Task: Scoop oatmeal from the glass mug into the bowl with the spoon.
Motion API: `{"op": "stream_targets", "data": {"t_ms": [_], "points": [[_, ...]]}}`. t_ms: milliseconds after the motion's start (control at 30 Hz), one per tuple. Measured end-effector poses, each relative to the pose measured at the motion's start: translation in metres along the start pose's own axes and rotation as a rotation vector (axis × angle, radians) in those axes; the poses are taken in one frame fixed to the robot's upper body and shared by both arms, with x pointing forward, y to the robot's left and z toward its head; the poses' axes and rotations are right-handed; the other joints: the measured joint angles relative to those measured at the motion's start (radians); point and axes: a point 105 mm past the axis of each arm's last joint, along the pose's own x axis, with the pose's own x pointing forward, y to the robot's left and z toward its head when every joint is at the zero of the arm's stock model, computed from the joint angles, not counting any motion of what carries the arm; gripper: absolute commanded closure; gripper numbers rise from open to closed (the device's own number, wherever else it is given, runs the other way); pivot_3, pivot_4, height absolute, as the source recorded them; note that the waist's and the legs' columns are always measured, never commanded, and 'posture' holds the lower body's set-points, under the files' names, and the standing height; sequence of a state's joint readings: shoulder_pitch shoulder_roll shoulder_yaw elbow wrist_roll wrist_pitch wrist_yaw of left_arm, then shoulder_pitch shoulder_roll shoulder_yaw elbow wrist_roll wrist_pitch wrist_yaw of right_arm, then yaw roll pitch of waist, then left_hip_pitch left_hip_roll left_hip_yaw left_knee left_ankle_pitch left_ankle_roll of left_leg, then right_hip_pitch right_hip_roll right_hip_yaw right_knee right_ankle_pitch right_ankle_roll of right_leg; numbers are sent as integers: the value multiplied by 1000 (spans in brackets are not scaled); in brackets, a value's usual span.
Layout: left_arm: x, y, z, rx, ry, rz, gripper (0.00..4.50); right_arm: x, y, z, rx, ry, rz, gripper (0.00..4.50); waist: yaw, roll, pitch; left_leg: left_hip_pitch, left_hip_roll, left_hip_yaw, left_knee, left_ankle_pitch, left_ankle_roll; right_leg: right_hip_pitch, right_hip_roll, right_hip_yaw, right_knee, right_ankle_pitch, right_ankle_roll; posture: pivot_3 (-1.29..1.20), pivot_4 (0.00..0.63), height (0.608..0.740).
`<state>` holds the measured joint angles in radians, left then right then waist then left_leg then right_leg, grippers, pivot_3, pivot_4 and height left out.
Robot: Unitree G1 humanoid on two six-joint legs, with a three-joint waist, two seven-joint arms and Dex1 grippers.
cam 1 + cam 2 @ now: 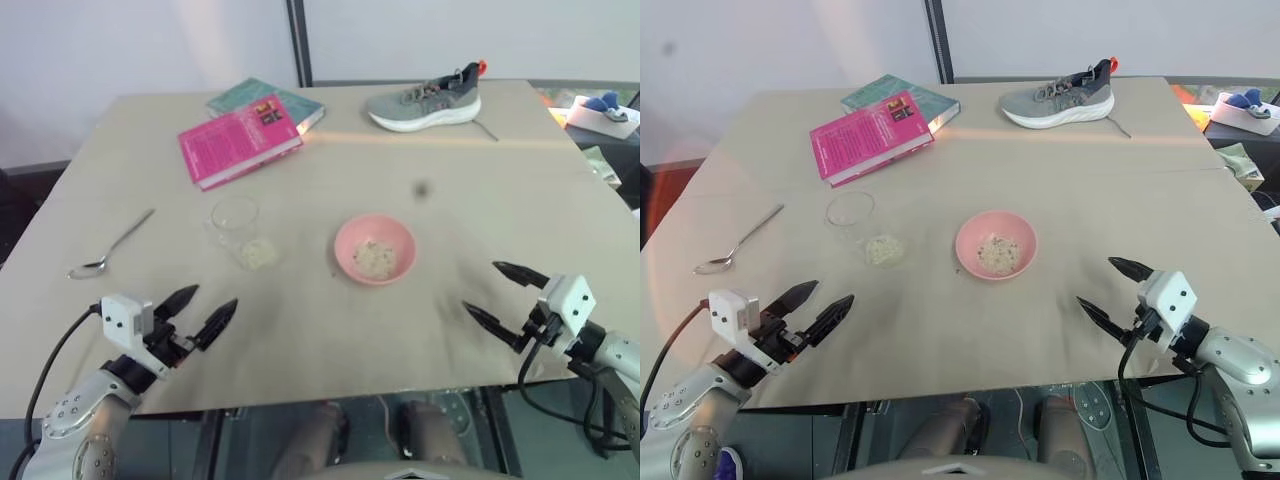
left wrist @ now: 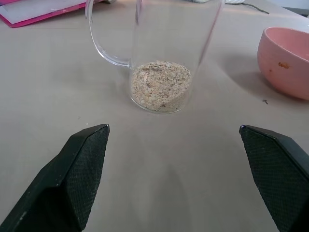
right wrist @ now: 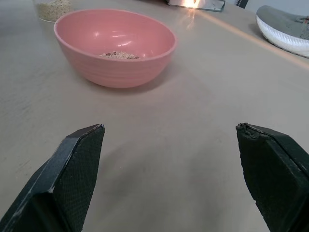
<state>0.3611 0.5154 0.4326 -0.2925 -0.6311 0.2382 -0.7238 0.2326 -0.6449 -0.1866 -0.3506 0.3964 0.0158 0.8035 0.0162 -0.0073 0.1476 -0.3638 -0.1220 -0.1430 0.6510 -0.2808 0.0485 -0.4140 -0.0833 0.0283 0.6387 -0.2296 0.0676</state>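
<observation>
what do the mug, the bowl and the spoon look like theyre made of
Mug: clear glass by the look, since the oatmeal and the table show straight through its walls; clear plastic can't be ruled out.
Bowl: probably plastic, an even pink with a smooth, soft sheen and faint ridges outside.
Spoon: metal, silvery and shiny, with a thin handle.

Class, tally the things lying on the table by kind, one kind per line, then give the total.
Books: 2, pink book and green book
Shoe: 1
Spoon: 1
Glass mug: 1
Bowl: 1
Total: 6
</observation>
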Motion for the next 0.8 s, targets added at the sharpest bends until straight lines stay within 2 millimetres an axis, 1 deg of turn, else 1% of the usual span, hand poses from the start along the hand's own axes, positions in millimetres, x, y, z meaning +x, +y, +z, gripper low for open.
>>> {"op": "stream_targets", "data": {"t_ms": [67,100,133,200,267,333,433,500,567,633,700,800], "points": [[1,1,0,0,-2,2,2,0,0,0,-1,-1,0,89,0,0,0,0,0,0,0,0,0,0,0,0,0,0,0,0,150,740],[3,4,1,-8,-8,11,2,0,0,1,-1,-8,0,89,0,0,0,0,0,0,0,0,0,0,0,0,0,0,0,0,150,740],[7,15,4,-26,-29,44,2,4,0,5,-5,-33,2,89,1,0,0,0,0,-1,0,0,0,0,0,-1,1,0,0,0,150,740],[7,27,8,-46,-50,84,2,8,3,16,-22,-76,18,89,0,0,0,1,0,-1,0,0,0,0,1,-2,1,0,0,0,150,740],[7,41,8,-72,-57,125,2,13,10,28,-43,-121,55,89,-2,0,1,1,0,0,0,0,0,0,1,-3,1,0,0,0,150,740],[8,47,8,-82,-59,141,2,15,14,32,-44,-137,76,89,-1,-1,1,1,0,0,0,0,0,0,1,-3,1,0,0,0,150,740],[12,68,11,-92,-61,197,2,25,28,45,-41,-185,156,89,0,-2,2,0,0,-1,1,0,0,0,1,-4,1,0,0,0,150,740],[14,90,19,-72,-49,264,2,30,37,57,-43,-228,212,89,0,-4,3,1,0,-2,1,0,0,-1,1,-4,1,0,0,0,150,740],[13,120,30,-42,15,349,2,34,44,69,-50,-266,270,89,0,-6,4,1,0,-2,1,1,0,-1,2,-5,2,0,0,0,150,740],[11,142,43,-27,55,401,2,37,46,78,-65,-294,293,89,-1,-7,4,1,-1,-2,1,1,0,-1,4,-5,2,0,0,0,150,740],[12,160,57,-18,94,422,2,42,45,86,-74,-322,300,89,-2,-8,4,1,-1,-2,1,2,3,-1,4,-5,2,0,0,0,150,740],[15,175,68,5,176,413,2,47,43,97,-79,-368,295,89,-1,-8,4,0,-2,-2,1,2,3,-2,4,-5,2,0,0,0,150,740]]}}
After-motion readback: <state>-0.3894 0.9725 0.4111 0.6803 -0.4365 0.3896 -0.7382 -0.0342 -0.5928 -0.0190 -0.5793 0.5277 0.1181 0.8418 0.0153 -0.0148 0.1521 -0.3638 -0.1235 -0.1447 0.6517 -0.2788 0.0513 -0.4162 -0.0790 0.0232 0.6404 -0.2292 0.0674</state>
